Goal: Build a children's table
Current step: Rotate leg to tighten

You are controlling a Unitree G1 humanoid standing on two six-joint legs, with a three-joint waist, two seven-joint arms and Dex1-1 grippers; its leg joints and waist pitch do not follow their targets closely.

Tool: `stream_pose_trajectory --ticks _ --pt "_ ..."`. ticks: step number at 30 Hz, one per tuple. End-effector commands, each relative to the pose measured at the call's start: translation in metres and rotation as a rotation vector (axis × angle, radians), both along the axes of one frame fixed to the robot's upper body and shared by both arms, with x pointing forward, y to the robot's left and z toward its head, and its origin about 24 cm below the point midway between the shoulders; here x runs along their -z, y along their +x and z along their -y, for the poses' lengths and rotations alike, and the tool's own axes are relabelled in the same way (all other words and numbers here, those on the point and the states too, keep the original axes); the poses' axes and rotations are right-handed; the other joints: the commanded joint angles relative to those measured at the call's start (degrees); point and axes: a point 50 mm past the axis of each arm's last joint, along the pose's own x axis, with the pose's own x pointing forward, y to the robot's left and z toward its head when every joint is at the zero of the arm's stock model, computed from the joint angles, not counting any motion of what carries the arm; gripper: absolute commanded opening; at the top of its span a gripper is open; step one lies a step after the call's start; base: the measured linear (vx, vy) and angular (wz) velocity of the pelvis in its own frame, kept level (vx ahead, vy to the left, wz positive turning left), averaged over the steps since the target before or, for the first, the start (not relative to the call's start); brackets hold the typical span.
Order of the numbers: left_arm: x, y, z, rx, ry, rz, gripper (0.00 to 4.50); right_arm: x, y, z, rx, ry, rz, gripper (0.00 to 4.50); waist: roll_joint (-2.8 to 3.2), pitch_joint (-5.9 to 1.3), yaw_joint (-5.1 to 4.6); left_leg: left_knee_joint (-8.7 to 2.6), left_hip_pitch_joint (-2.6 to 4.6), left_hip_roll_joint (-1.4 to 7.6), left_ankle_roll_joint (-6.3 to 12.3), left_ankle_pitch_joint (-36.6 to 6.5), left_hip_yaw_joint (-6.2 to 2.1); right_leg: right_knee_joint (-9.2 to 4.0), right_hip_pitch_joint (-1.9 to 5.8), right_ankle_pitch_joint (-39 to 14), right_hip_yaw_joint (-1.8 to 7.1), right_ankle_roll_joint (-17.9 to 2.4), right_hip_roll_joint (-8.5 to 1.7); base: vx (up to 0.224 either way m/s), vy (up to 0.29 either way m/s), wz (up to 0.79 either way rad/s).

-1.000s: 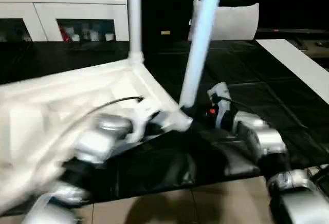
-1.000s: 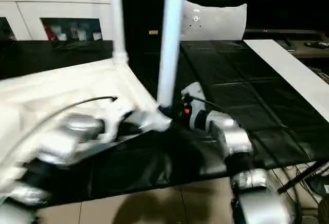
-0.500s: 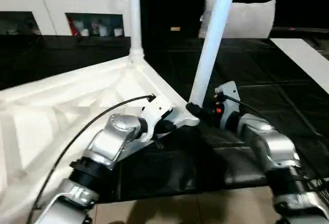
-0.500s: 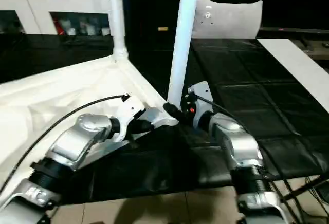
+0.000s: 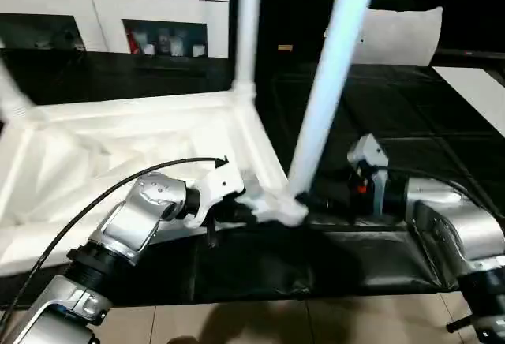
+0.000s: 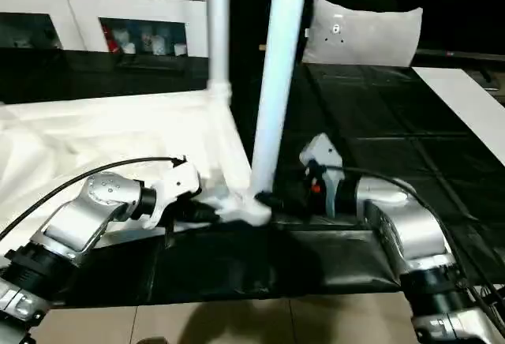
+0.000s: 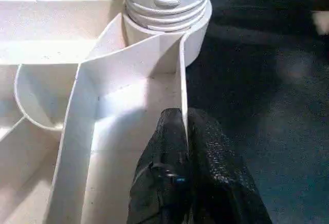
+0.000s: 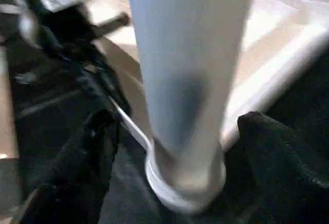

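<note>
Left jaws pinch the table's rim (image 7: 182, 70); right jaws gape (wide) around a leg (image 8: 190, 80).

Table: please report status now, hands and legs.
Left hand shut on table rim. Right hand open, fingers either side of near leg, not gripping. Far leg upright in its socket. Nothing blocking.

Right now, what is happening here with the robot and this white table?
The robot is assembling an upside-down table top on a black surface. The left gripper is pinched shut on the thin rim wall beside a corner socket. The near leg stands in that socket, with the right gripper open around its base. Another leg stands at the far corner.
</note>
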Motion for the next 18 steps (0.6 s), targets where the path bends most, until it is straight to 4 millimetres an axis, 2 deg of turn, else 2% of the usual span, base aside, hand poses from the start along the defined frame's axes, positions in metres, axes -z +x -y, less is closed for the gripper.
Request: stream_pose_trajectory --ticks 1,2,5,9,16,17,18 --pt "-0.011 -0.004 0.012 0.113 -0.040 0.013 0.00 -0.003 -0.002 0.002 -0.019 0.003 -0.003 3.56 0.35 -3.65 -0.20 -4.16 0.37 2.24 1.33 -11.48 -0.48 -4.39 3.18 -19.13 3.31 -7.54 -4.35 0.000 0.000 0.00" --pt "-0.011 -0.006 0.012 0.133 -0.042 0.007 0.00 -0.003 -0.002 0.002 -0.030 0.003 -0.008 3.43 0.14 -3.63 -0.17 -4.13 0.37 2.19 1.35 -11.41 -0.43 -4.44 3.17 -19.19 3.32 -7.55 -4.33 0.000 0.000 0.00" --pt "-0.015 -0.011 0.010 0.190 -0.049 -0.023 0.00 -0.001 -0.006 0.000 -0.089 0.008 -0.037 3.28 0.29 -3.63 -0.10 -4.13 0.34 2.20 1.34 -11.43 -0.48 -4.43 3.23 -20.28 3.32 -7.43 -4.42 0.000 0.000 0.00" --pt "-0.016 -0.011 0.008 0.208 -0.050 -0.021 0.00 0.002 -0.014 -0.001 -0.147 0.005 -0.074 2.87 0.26 -3.63 -0.02 -4.12 0.30 2.22 1.38 -11.01 -0.48 -4.33 3.26 -19.44 3.29 -7.66 -4.32 0.000 0.000 0.00" --pt "-0.015 -0.010 0.006 0.208 -0.046 -0.025 0.00 0.003 -0.016 -0.002 -0.175 0.007 -0.101 2.33 0.22 -3.67 0.04 -4.07 0.28 2.17 1.21 -10.69 -0.49 -4.40 3.31 -20.29 3.31 -7.17 -4.39 0.000 0.000 0.00" --pt "-0.015 -0.010 0.006 0.208 -0.046 -0.026 0.00 0.003 -0.016 -0.002 -0.177 0.010 -0.105 2.08 0.22 -3.62 0.00 -4.09 0.30 2.18 1.18 -10.94 -0.50 -4.44 3.27 -20.49 3.28 -7.17 -4.36 0.000 0.000 0.00" --pt "-0.015 -0.010 0.006 0.208 -0.045 -0.027 0.00 0.003 -0.016 -0.003 -0.179 0.013 -0.110 2.05 0.19 -3.64 -0.01 -4.08 0.31 2.16 1.20 -10.98 -0.49 -4.45 3.28 -20.59 3.26 -7.14 -4.35 0.000 0.000 0.00"
